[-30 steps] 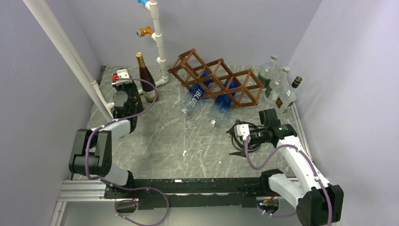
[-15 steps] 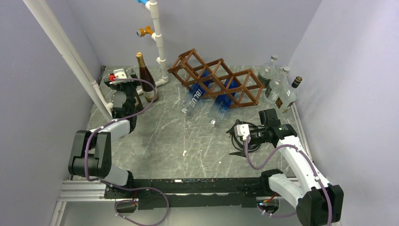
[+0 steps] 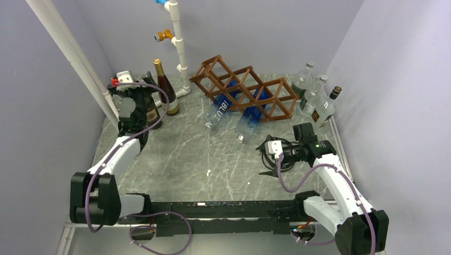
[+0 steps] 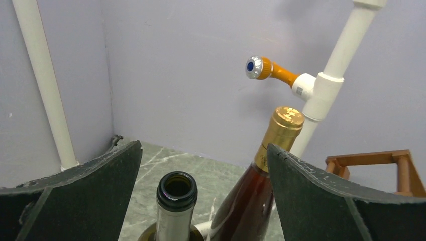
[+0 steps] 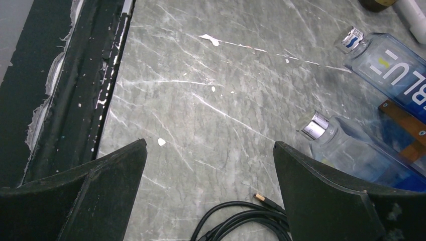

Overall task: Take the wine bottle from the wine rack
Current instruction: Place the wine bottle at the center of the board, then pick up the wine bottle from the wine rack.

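Standing at the far middle of the table, the wine rack (image 3: 244, 93) carries two blue glass bottles in its lower cells. The left bottle (image 3: 219, 111) is printed BLUE and the right bottle (image 3: 249, 119) lies just beside it. Both slant with silver caps towards the near side, their bases masked by the lattice.

The left gripper (image 4: 202, 145) is at the far left with its fingers spread wide. An uncapped dark bottle (image 4: 176, 193) rises between them, touching neither; its body is cut off below. Just right of it stands a gold-capped wine bottle (image 4: 251, 196), before a white pipe stand (image 3: 178, 42).

The right gripper (image 5: 210, 145) gapes equally wide, empty, over bare marble near a black cable (image 5: 241, 221). Clear bottles (image 3: 308, 90) cluster at the far right.
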### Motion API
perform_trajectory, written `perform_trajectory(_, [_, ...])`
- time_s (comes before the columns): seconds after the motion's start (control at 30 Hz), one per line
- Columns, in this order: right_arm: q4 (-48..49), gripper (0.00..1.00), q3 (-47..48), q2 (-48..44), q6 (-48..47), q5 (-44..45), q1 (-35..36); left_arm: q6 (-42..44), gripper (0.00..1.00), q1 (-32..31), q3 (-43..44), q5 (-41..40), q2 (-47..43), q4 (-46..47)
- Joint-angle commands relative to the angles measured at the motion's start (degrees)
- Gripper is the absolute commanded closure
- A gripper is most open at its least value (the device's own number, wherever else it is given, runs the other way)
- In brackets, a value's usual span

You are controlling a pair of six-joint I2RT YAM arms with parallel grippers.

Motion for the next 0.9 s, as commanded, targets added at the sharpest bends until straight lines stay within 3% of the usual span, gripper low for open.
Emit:
perform_trajectory(0.0, [-0.39,0.0,1.72,-0.98,-2.0,-1.88,-0.22,-7.52,0.0,0.22,4.69,2.06,-5.67,-15.35])
perform_trajectory(0.27, [-0.57,0.0,1.85,-1.04,-2.15,-1.99,-0.34,-16.29,0.01,0.23,7.28,3.85,-13.01,-35.09])
perform_trajectory(0.47, [-0.6,0.0,1.93,-1.07,-2.05,-1.97,-0.49,-20.16,0.0,0.18,8.57,8.08,-16.89,-44.95])
perform_trajectory(0.87, [-1.17,0.0,2.08,-1.03,-2.39,-2.74,-1.99,-20.83,0.0,0.23,8.72,16.61,-24.72,-55.51])
